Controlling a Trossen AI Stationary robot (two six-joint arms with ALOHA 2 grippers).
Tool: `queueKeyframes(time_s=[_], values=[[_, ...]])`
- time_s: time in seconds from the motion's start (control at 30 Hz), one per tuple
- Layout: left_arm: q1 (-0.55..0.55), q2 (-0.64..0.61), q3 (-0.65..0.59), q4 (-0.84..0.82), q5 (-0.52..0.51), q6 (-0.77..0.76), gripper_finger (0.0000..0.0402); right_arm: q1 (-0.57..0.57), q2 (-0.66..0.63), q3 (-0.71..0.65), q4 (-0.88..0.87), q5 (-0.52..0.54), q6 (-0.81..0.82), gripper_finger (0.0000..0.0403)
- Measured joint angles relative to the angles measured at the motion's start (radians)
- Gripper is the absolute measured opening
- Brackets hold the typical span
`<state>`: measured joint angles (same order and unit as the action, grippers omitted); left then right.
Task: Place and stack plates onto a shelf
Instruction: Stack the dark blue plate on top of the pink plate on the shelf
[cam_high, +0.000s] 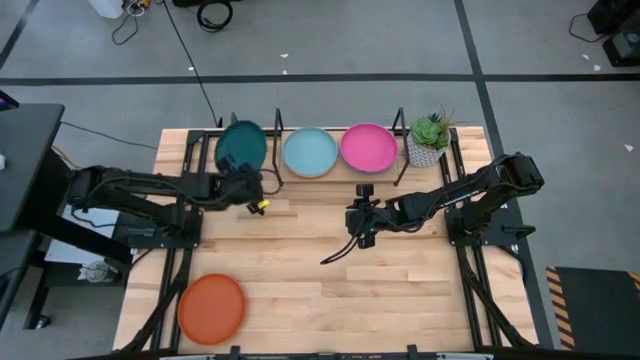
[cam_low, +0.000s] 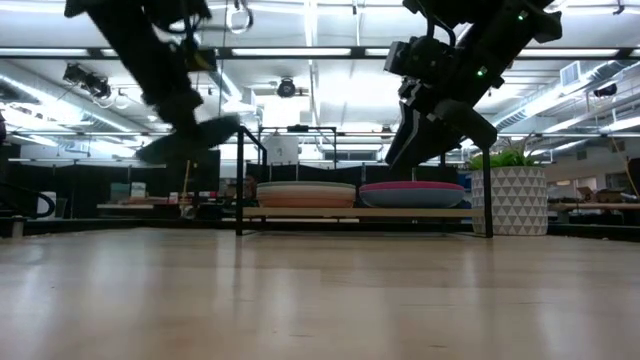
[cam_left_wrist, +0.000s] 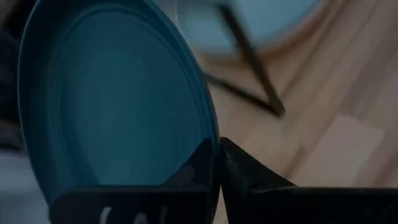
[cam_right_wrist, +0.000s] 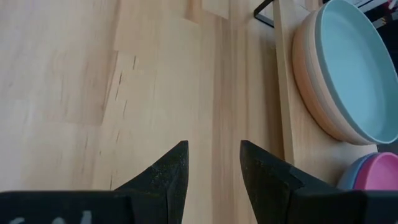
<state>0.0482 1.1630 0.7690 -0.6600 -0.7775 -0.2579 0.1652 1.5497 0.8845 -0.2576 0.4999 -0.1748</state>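
Observation:
My left gripper (cam_high: 243, 183) is shut on the dark teal plate (cam_high: 241, 146), carried in the air to the left of the black rod shelf (cam_high: 277, 128); the low view shows that plate (cam_low: 190, 139) tilted in the air. A light teal plate (cam_high: 310, 152) sits on a peach-tan one (cam_right_wrist: 305, 74) on the shelf's left half. A magenta plate (cam_high: 368, 147) lies on a blue one (cam_right_wrist: 354, 177) on the right half. An orange plate (cam_high: 211, 308) rests flat near the table's near left corner. My right gripper (cam_high: 363, 222) hovers open over mid-table, holding nothing. My left gripper pinches the dark teal plate's rim (cam_left_wrist: 208, 140) between its two fingers, one finger on each face. The fingers come from the table's near side toward the shelf. The plate is lifted clear and tilted, its far part to the left of the shelf.
A green plant in a white patterned pot (cam_high: 429, 140) stands at the shelf's right end. Thin black posts (cam_left_wrist: 249, 62) rise at the shelf's two ends. Bare wood table (cam_high: 400, 290) lies in front of the shelf. Cables hang off my right arm.

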Motion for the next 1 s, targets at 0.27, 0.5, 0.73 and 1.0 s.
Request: queueKeyframes(time_s=[0.27, 0.5, 0.73, 1.0], values=[[-0.146, 0.038, 0.012, 0.327, -0.218, 0.457, 0.0015, 0.060, -0.026, 0.000, -0.078, 0.187, 0.017, 0.0150], [-0.185, 0.055, 0.013, 0.570, 0.012, 0.797, 0.0016, 0.161, -0.162, 0.000, -0.144, 0.356, 0.019, 0.0150], [-0.160, 0.068, 0.013, 0.653, 0.355, 0.906, 0.0016, 0.297, -0.233, 0.000, -0.160, 0.504, -0.121, 0.0150], [-0.105, 0.203, 0.043, 0.636, 0.580, 0.889, 0.0016, 0.341, -0.171, 0.000, -0.063, 0.556, -0.358, 0.0162]])
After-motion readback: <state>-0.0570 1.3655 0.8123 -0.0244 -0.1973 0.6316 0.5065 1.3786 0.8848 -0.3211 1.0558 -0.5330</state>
